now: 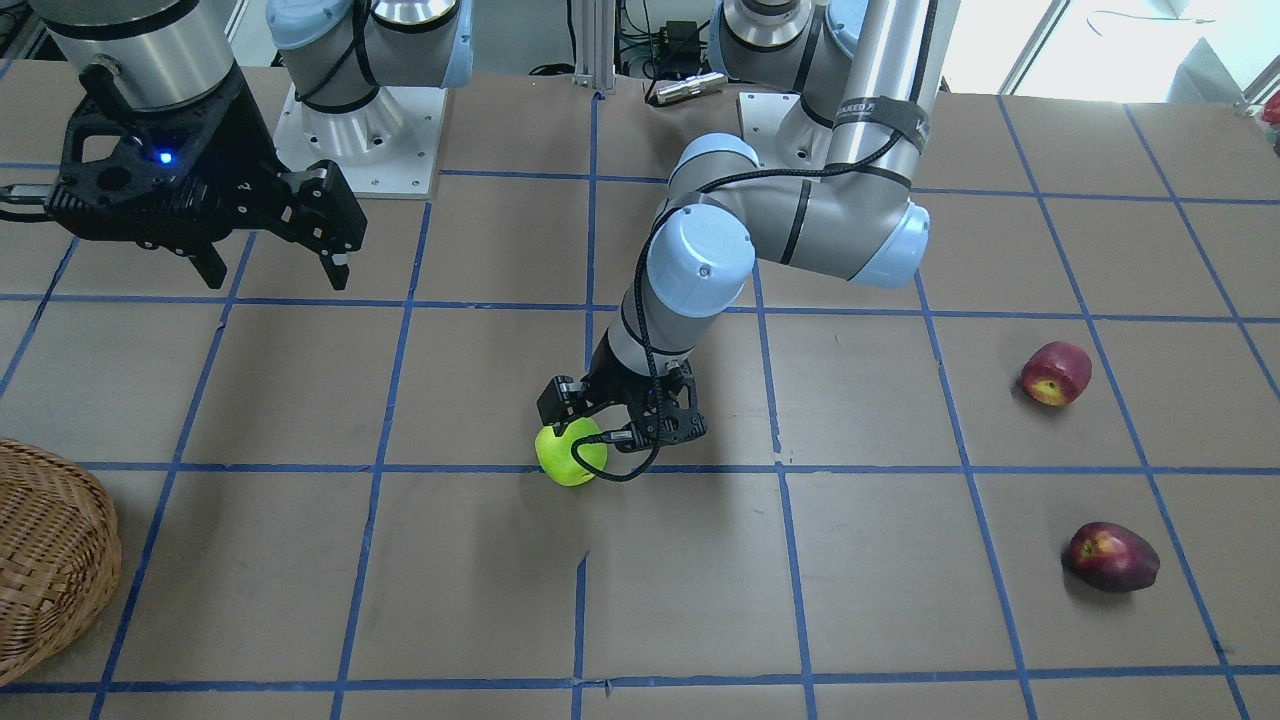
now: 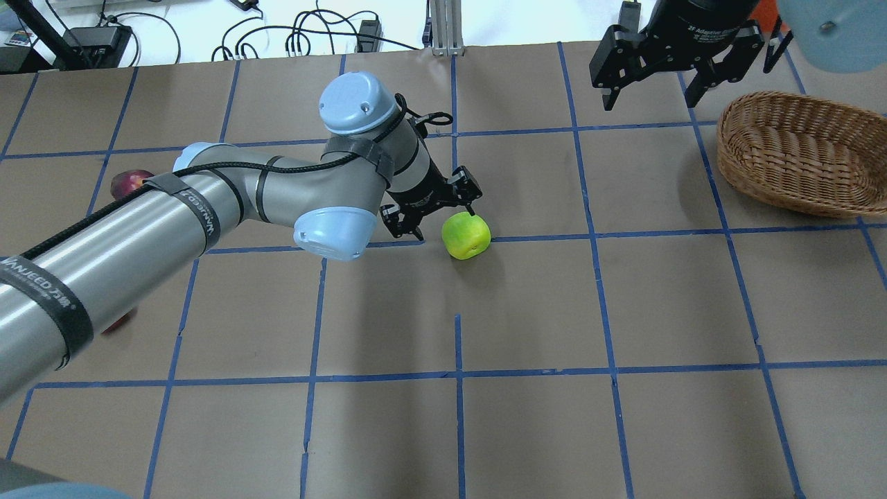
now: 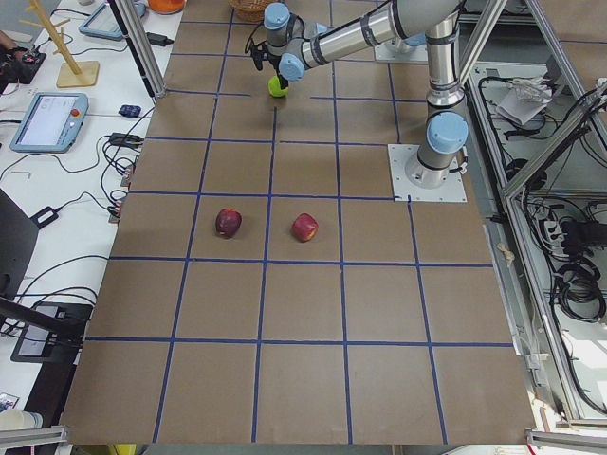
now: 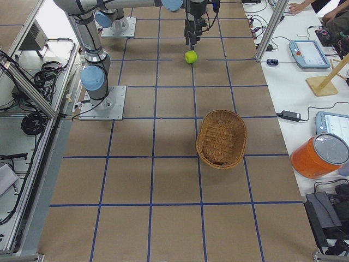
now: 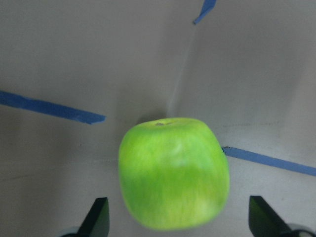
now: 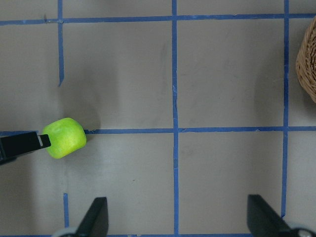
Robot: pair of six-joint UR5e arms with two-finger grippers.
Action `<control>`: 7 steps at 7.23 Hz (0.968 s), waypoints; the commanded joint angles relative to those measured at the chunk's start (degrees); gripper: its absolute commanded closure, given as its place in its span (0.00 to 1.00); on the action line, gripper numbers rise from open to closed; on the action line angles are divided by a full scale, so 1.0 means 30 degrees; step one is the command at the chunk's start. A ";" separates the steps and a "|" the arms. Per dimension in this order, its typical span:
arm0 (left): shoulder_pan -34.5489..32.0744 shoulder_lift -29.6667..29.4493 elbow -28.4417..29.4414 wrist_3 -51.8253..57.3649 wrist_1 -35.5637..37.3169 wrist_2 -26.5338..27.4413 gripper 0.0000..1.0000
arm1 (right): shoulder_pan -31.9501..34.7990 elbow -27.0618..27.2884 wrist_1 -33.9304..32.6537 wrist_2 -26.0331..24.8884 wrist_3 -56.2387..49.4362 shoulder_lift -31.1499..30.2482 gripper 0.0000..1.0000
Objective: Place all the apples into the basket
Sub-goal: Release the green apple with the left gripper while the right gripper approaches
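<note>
The yellow-green apple (image 1: 571, 452) sits on the table near the middle, also in the overhead view (image 2: 466, 235). My left gripper (image 1: 615, 425) is low and open. In the left wrist view the apple (image 5: 174, 173) lies between and just ahead of the fingertips (image 5: 98, 219), untouched. Two dark red apples (image 1: 1055, 372) (image 1: 1112, 556) lie far on my left side. The wicker basket (image 2: 797, 152) stands on my right. My right gripper (image 2: 651, 102) hangs open and empty, high beside the basket.
The table is brown board with a grid of blue tape. In the overhead view my left arm (image 2: 208, 208) covers most of one red apple (image 2: 118, 322). Monitors, cables and an orange container (image 4: 319, 155) sit on side tables beyond the table edge.
</note>
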 commanded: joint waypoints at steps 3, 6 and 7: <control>0.5646 0.3639 0.2700 0.7924 -1.0799 0.2485 0.00 | 0.1031 0.1421 -0.2290 0.0288 0.0831 0.0930 0.00; 0.9632 0.5048 0.1066 1.6416 -1.1635 0.5163 0.00 | 0.5068 0.2571 -0.9730 0.0201 0.4521 0.5170 0.00; 1.0863 0.5284 0.0450 1.9000 -1.1490 0.5860 0.00 | 0.5573 0.2686 -1.0271 0.0171 0.4701 0.6375 0.00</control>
